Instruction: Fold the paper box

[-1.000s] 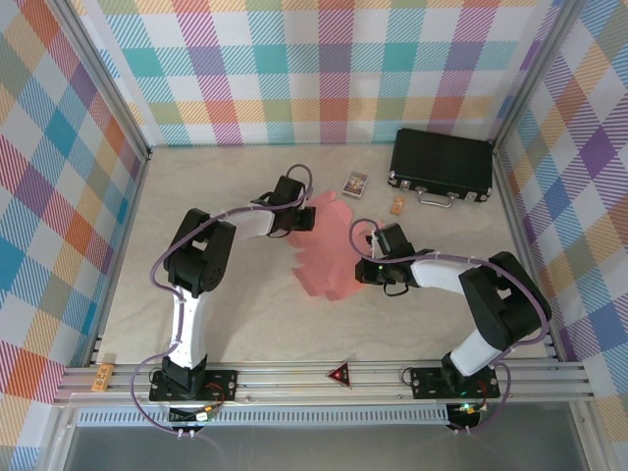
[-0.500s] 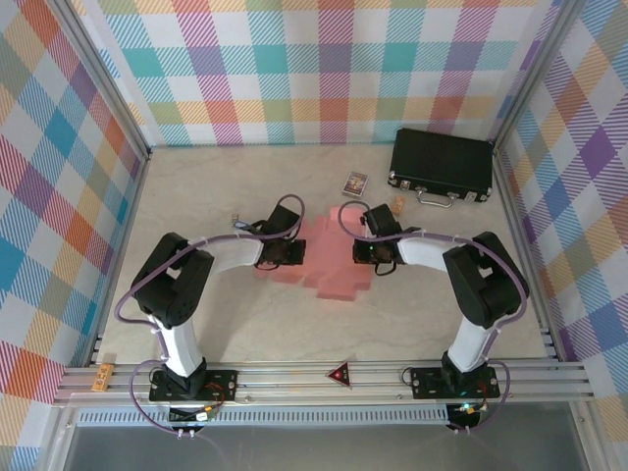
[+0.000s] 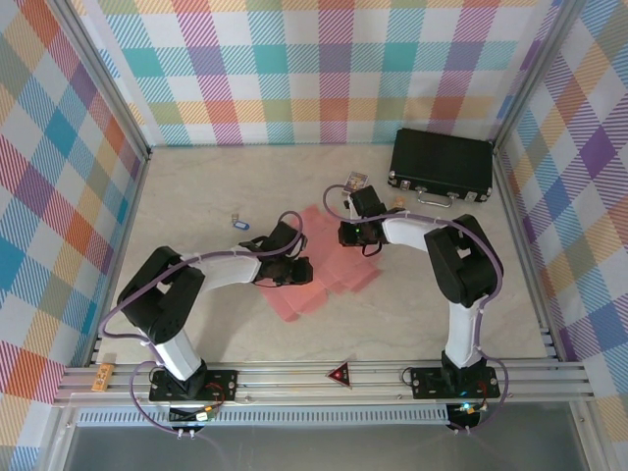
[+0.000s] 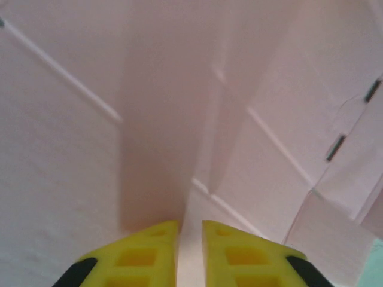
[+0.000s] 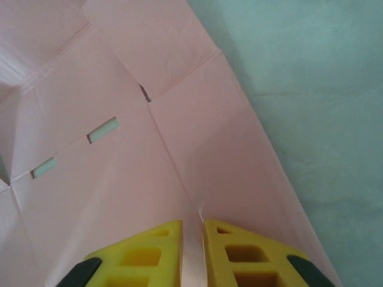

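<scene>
One paper box (image 3: 339, 277) | creased sheet | long axis near-left to far-right

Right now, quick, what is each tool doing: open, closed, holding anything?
Left tool: slightly open, holding nothing, just over the paper box.
Right tool: slightly open, holding nothing, over the paper box.

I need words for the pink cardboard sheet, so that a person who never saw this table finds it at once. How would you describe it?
Start from the pale marbled table inside the plaid walls. Near its middle lies the paper box, a thin sheet. It is salmon pink with notched flaps, unlike the black case and tiny card packet behind it.
</scene>
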